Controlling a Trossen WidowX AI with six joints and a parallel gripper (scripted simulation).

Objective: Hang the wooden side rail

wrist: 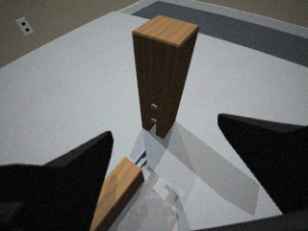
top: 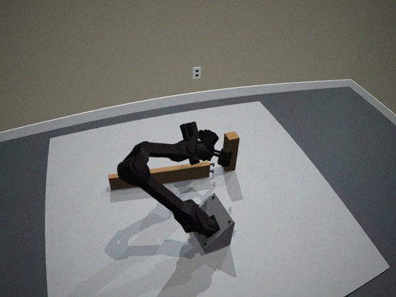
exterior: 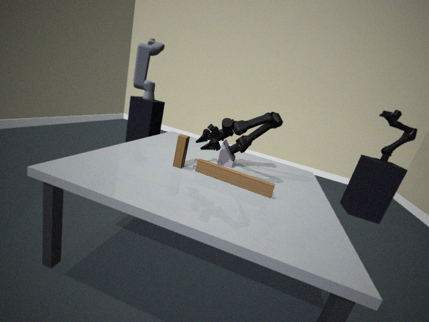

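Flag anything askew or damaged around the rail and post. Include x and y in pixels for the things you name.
Nothing stands out: the wooden side rail (top: 183,173) (exterior: 235,178) (wrist: 118,188) looks intact on the table, and the headboard post (top: 231,150) (exterior: 180,151) (wrist: 161,72) is upright, unmarked.

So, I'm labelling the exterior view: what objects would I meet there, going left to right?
Grey arm → headboard post → side rail → small black arm on the dark pedestal

The arm hides part of the rail (its middle top edge) from above.
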